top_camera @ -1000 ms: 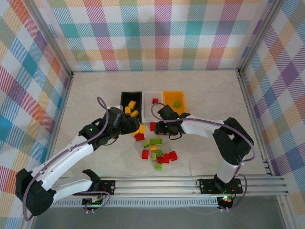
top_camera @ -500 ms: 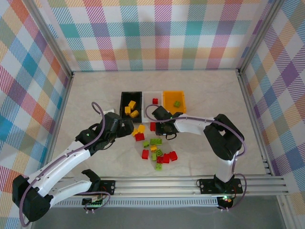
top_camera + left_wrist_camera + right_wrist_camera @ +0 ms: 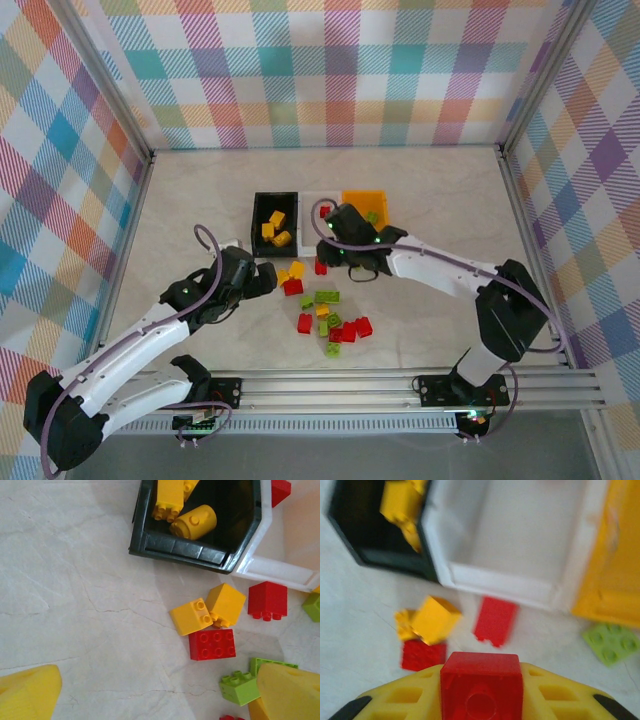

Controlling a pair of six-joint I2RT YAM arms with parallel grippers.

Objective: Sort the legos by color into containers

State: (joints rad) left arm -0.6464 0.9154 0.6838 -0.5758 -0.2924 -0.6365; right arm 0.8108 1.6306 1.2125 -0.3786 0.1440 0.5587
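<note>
While the right gripper (image 3: 480, 705) grips a red brick (image 3: 481, 677) just short of the white bin (image 3: 500, 585), apparently needing a short carry over its rim, the left gripper (image 3: 160, 695) hangs wide left of the yellow bricks (image 3: 190, 616).

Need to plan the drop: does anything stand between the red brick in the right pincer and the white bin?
Nothing visible does. The right pincer holds the red brick short of the white bin's near wall. A loose red brick lies on the table before that wall, seemingly below the carry path.
</note>
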